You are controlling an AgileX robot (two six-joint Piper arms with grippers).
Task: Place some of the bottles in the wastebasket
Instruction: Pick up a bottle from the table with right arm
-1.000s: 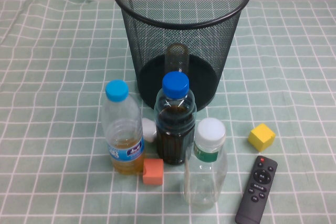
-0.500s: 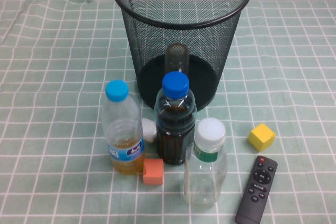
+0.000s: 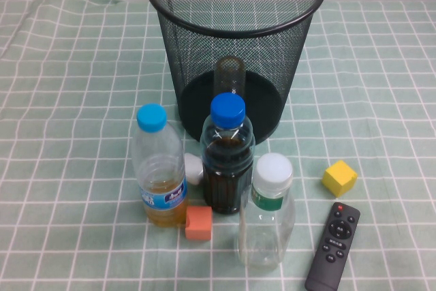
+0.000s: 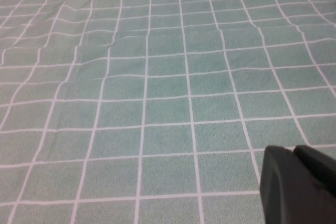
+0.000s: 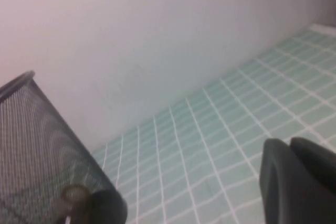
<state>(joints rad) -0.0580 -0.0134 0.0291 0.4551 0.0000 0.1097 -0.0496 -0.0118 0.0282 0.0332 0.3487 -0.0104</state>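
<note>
Clear bottle [image 3: 267, 219] stands well apart from both clenched end effectors [image 4: 299, 182] [image 5: 294, 182].

Bench [image 3: 68, 100]: covered edge to edge by a pale green cloth [image 4: 157, 103] with a white grid of lines, lightly wrinkled toward the far left corner. Wall [image 5: 131, 35]: plain, off-white, unmarked, rising directly behind the bench. Light: soft, even, no hard shadows.

Small bottle [image 3: 229, 75] — seemingly inside wastebasket [image 3: 235, 28]
</note>
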